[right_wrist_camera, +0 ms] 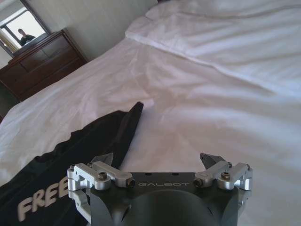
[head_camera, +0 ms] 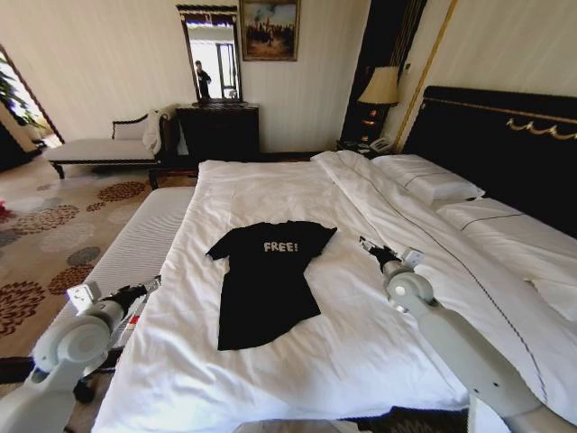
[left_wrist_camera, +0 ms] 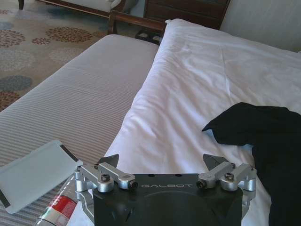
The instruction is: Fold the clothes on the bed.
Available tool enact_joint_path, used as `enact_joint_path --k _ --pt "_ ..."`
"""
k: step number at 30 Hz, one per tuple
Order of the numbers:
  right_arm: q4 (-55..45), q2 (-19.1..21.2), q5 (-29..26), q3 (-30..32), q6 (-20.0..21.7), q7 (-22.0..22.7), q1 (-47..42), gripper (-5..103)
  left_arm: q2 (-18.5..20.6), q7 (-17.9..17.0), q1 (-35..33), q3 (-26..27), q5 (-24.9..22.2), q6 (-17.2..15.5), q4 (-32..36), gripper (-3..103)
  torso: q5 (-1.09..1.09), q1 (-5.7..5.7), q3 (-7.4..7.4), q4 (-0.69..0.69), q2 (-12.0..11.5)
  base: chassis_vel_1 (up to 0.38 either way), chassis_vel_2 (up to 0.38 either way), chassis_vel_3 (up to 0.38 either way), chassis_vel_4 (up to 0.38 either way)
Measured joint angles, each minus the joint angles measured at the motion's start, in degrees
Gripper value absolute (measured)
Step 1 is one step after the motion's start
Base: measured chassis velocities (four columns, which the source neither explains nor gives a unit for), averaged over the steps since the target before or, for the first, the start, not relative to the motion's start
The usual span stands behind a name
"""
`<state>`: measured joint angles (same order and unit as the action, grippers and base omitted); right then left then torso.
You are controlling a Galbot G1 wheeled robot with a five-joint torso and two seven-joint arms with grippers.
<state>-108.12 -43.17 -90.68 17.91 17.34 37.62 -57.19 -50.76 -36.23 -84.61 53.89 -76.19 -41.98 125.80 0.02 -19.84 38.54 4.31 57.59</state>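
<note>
Head view looks down on the large double bed with its white duvet point(head_camera: 270, 352) and tall dark wooden headboard with gold trim point(head_camera: 505, 144). On the duvet, near the middle of the bed, the black short-sleeved T-shirt with small white "FREE!" lettering point(head_camera: 266, 289) lies spread flat, chest side up, sleeves out to both sides and hem toward the robot.

At the bed's left edge the left hand point(head_camera: 151, 286) hangs beside the duvet, apart from the shirt; in the left wrist view the left hand point(left_wrist_camera: 162, 162) has its fingers spread wide with nothing between them, and the near sleeve of the shirt point(left_wrist_camera: 244, 125) lies ahead on the white cover. A striped grey mattress pad point(left_wrist_camera: 80, 94) runs beside the bed, with a flat white card point(left_wrist_camera: 35, 172) and a plastic bottle with a red label point(left_wrist_camera: 59, 209) on it.

To the right of the shirt, the right hand point(head_camera: 370, 245) hovers above the duvet, close to the right sleeve but not touching it. In the right wrist view the right hand point(right_wrist_camera: 157, 160) is likewise spread apart and empty, the sleeve's tip point(right_wrist_camera: 134, 113) just ahead of it.
</note>
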Motion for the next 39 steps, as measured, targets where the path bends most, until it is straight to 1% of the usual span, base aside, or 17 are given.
enact_joint_path --k 2,4,6,7,8,9,11,13,14,17,19,20,23,25,32,37,39 --pt "-2.5 -1.8 -6.7 2.0 0.7 3.7 -1.2 100 -0.8 0.0 -0.6 0.7 -1.0 -0.6 1.7 100 -0.01 -0.01 0.0 -0.06 0.0 0.0 0.0 0.0 0.0" --pt "-5.2 -4.0 -11.2 4.8 0.9 7.0 -3.9 100 -2.0 -0.2 -1.2 1.1 -2.5 -0.8 3.6 100 -0.02 -0.02 0.01 -0.05 0.0 0.0 0.0 0.0 0.0" --pt "-6.2 -4.9 -12.4 5.8 0.9 8.1 -5.2 100 -2.6 -1.1 -1.5 1.3 -3.5 -0.8 4.4 100 -0.02 -0.02 0.01 -0.03 0.0 0.0 0.0 0.0 0.0" --pt "-7.6 -6.0 -13.6 6.9 0.9 9.1 -6.6 100 -3.4 -2.6 -1.8 1.5 -5.2 -0.8 5.2 100 -0.02 -0.02 0.01 -0.01 0.0 0.0 0.0 0.0 0.0" --pt "-9.1 -7.6 -14.3 8.5 0.9 9.9 -8.8 100 -4.9 -5.5 -2.2 1.8 -8.7 -0.8 6.4 100 -0.01 -0.01 0.0 -0.01 0.0 0.0 0.0 0.0 0.0" --pt "-9.1 -7.6 -14.3 8.5 0.9 9.9 -8.8 100 -4.9 -5.5 -2.2 1.8 -8.7 -0.8 6.4 100 -0.01 -0.01 0.0 -0.01 0.0 0.0 0.0 0.0 0.0" --pt "-10.7 -10.5 -14.6 10.8 1.0 10.4 -12.3 100 -7.5 -9.0 -2.6 2.2 -14.0 -0.7 8.0 100 -0.01 -0.01 0.0 -0.02 0.0 0.0 0.0 0.0 0.0" --pt "-11.6 -12.4 -14.7 12.1 1.3 10.7 -14.8 100 -9.2 -9.5 -2.5 2.7 -17.1 -0.6 9.4 100 -0.02 -0.01 0.0 -0.02 0.0 0.0 0.0 0.0 0.0" --pt "-11.6 -12.4 -14.7 12.1 1.3 10.7 -14.8 100 -9.2 -9.5 -2.5 2.7 -17.1 -0.6 9.4 100 -0.02 -0.01 0.0 -0.02 0.0 0.0 0.0 0.0 0.0" --pt "-13.7 -16.5 -14.1 13.5 1.9 10.7 -19.8 100 -11.6 -7.6 -0.8 4.5 -23.6 -0.5 13.0 100 -0.01 -0.02 0.01 0.02 0.0 0.0 0.0 0.0 0.0" --pt "-13.8 -16.9 -14.0 13.5 2.0 10.7 -20.2 100 -11.7 -7.5 -0.7 4.5 -23.9 -0.5 13.3 100 -0.01 -0.02 0.01 0.03 0.0 0.0 0.0 0.0 0.0" --pt "-14.1 -18.6 -13.6 13.4 2.1 10.7 -21.0 100 -12.2 -6.8 0.0 4.6 -24.5 -0.4 14.6 100 -0.01 -0.01 0.0 0.02 0.0 0.0 0.0 0.0 0.0" --pt "-13.8 -20.3 -13.4 12.6 2.1 10.7 -21.1 100 -12.6 -6.1 0.3 4.4 -23.2 -0.4 15.5 100 -0.02 -0.01 0.0 0.01 0.0 0.0 0.0 0.0 0.0" --pt "-12.7 -22.8 -12.8 10.8 2.1 10.6 -20.4 100 -12.9 -5.5 0.1 4.0 -20.2 -0.3 15.8 100 -0.02 -0.02 0.01 -0.01 0.0 0.0 0.0 0.0 0.0" --pt "-8.6 -27.4 -10.7 6.8 2.0 10.2 -17.4 100 -11.8 -5.3 -0.2 5.2 -16.7 -0.3 15.0 100 -0.02 -0.03 0.01 -0.01 0.0 0.0 0.0 0.0 0.0" --pt "-5.8 -28.8 -8.8 5.0 2.0 9.6 -16.0 100 -11.0 -5.3 0.4 5.4 -15.9 -0.2 13.7 100 -0.03 -0.03 0.02 0.0 0.0 0.0 0.0 0.0 0.0" --pt "-5.4 -29.0 -8.4 4.7 2.0 9.5 -15.8 103 -11.0 -5.3 0.5 5.2 -15.6 -0.2 13.4 100 -0.03 -0.03 0.02 0.0 0.0 0.0 0.0 0.0 0.0"
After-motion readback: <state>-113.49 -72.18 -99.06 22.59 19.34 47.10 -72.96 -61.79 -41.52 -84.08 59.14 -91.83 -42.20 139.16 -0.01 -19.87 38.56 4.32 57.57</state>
